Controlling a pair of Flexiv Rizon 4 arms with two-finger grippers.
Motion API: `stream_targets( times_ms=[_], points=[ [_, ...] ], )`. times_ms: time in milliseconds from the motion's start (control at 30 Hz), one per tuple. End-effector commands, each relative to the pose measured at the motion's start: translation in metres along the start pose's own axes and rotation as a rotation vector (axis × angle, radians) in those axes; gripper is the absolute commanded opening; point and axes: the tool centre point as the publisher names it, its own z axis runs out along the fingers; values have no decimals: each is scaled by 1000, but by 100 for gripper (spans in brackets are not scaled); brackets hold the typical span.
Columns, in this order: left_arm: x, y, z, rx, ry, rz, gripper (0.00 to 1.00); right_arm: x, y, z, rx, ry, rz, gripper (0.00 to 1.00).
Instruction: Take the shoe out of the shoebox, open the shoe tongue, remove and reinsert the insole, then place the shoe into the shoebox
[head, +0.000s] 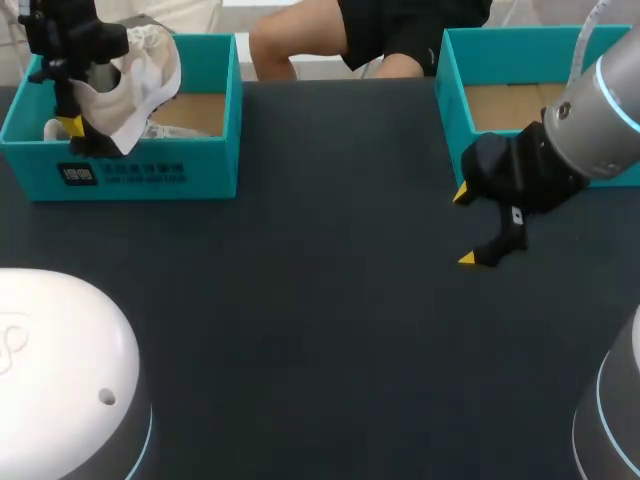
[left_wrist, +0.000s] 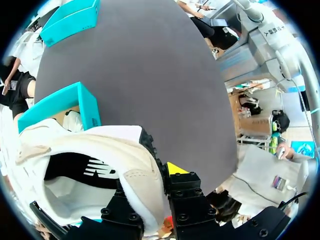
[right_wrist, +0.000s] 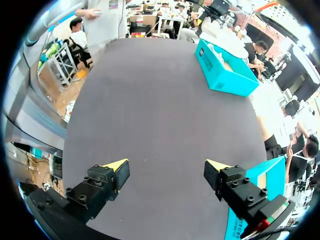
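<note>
Left gripper (left_wrist: 152, 190) clamps the shoe (head: 135, 75) over the shoebox (head: 150, 175), right gripper (head: 466, 225) hangs open: you're likely on step 1, tongue and insole still ahead.

Table: a dark grey, matte top (head: 320, 330) that runs the full width, plain and even all over.
Second box: teal with an open top (head: 448, 80), standing flat on the table at its far edge, over on the right side.
Inside the box: a brown cardboard floor shows, though its right part is hidden from above.
Box walls: upright, with the same bright teal inside and out.
</note>
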Motion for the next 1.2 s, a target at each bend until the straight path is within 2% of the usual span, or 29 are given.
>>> stream_targets(
  times_ms=[33,67,100,367,567,667,833,933,1200],
  points=[
    [-2,17,-9,-14,-21,43,0,1,0,1,1,-1,0,100],
    [-5,24,-12,-4,-31,29,0,1,0,1,1,-1,0,100],
    [-9,31,-14,-26,-40,18,0,1,0,1,1,-1,0,100],
    [-39,96,-30,15,-90,-69,0,1,0,1,1,-1,0,100],
    [-64,146,-42,7,-126,-117,0,1,0,1,1,-1,0,100],
    [-78,164,-46,-28,-136,-143,0,1,0,1,1,-1,0,100],
    [-94,186,-55,-25,-181,-111,0,1,0,1,1,-1,0,100],
    [-113,198,-58,-25,-191,-121,0,1,0,1,1,-1,0,100],
    [-154,204,-65,-14,-215,-120,0,1,0,1,1,-1,0,100]
  ],
)
